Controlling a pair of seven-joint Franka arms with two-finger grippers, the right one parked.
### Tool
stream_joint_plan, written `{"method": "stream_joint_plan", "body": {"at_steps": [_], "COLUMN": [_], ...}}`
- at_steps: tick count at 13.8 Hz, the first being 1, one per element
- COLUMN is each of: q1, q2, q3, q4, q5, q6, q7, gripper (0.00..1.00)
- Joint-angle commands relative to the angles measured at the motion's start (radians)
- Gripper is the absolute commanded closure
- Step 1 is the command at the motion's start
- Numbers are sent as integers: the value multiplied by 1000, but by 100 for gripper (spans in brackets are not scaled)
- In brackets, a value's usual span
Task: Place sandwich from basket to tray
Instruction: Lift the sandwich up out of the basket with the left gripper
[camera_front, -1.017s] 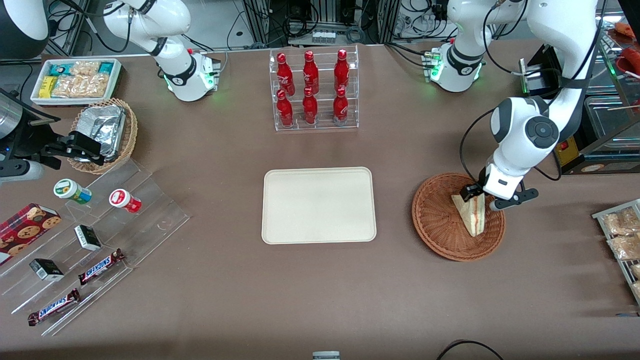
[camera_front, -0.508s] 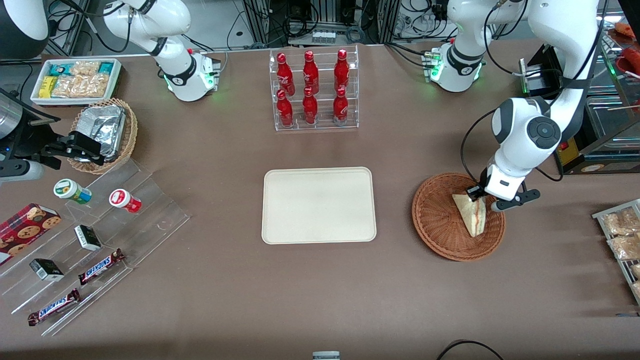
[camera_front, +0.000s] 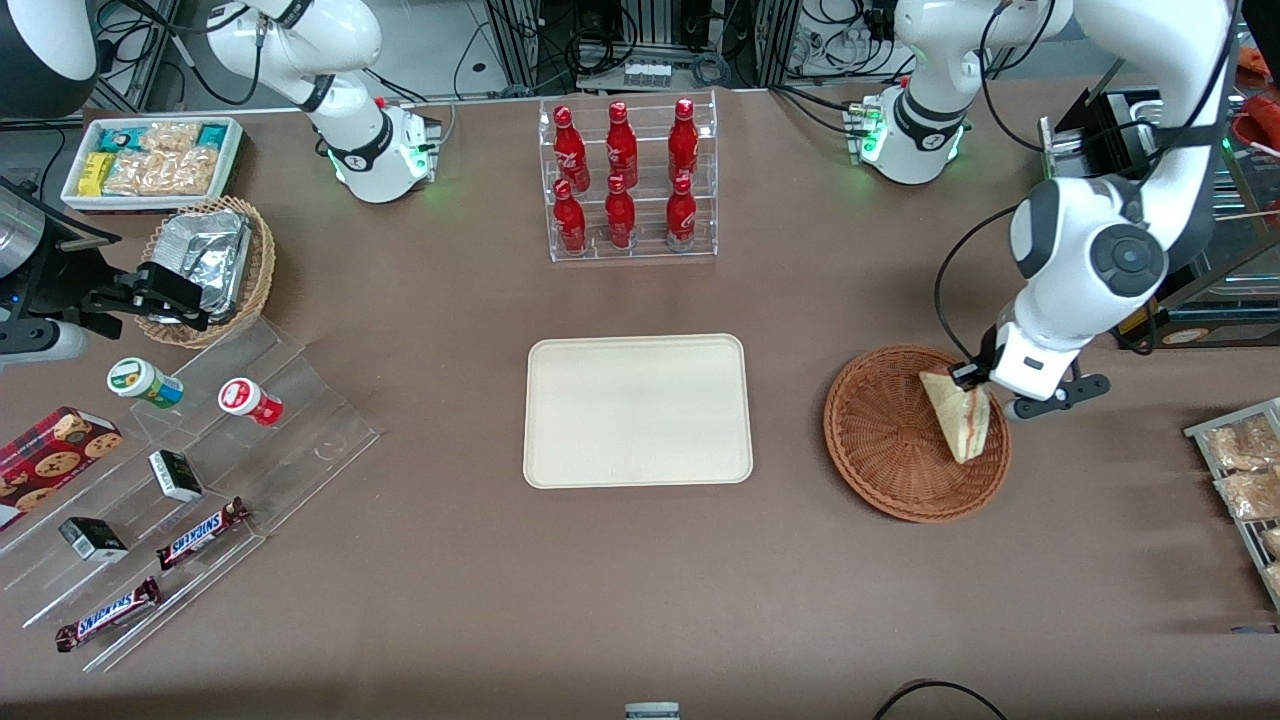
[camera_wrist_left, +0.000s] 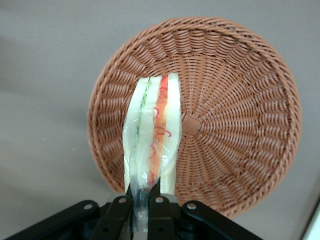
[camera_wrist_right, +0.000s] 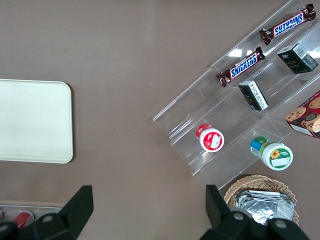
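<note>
- While it hung over the basket (camera_front: 900, 440), the sandwich (camera_front: 960, 420) was pinched at one end by the gripper (camera_front: 975, 385), its pointed end reaching down toward the weave; whether it still touched the wicker could not be told.
- Seen from the left wrist camera, the sandwich (camera_wrist_left: 151, 140) showed its cut edge, with white bread on both sides and red, pink and green filling between, wrapped in clear film.
- Both black fingers (camera_wrist_left: 120, 212) were clamped on the sandwich's near end, jaws drawn close with only the wedge between them.
- That same view showed the round reddish-brown basket (camera_wrist_left: 240, 115) lying below the wedge, holding nothing else.
- At the middle of the brown table (camera_front: 640, 580) lay the cream-white tray (camera_front: 638, 410), bare, well apart from the basket and toward the parked arm's end from it.
- Farther from the front camera than the tray stood a clear rack of red bottles (camera_front: 625, 180).
- Toward the parked arm's end of the table sat a tan basket of foil packets (camera_front: 210, 265), a white bin of snacks (camera_front: 150, 160) and a clear stepped stand (camera_front: 200, 480) carrying chocolate bars, small boxes and two lidded cups.
- Near the working arm's end, a rack of bagged snacks (camera_front: 1240, 470) lay at the table's edge.
</note>
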Motion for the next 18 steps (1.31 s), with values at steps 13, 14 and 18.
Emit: {"method": "stream_joint_plan", "body": {"at_steps": [13,14,18], "q1": [5,5,-2], "q2": [-100,-99,-80], "q3": [-197,-220,-312], "q4": [225,225,223], "q5": [12,12,12], "q6": [-357,-356,-344], "q7": [0,0,-22], "gripper": [100,100,100]}}
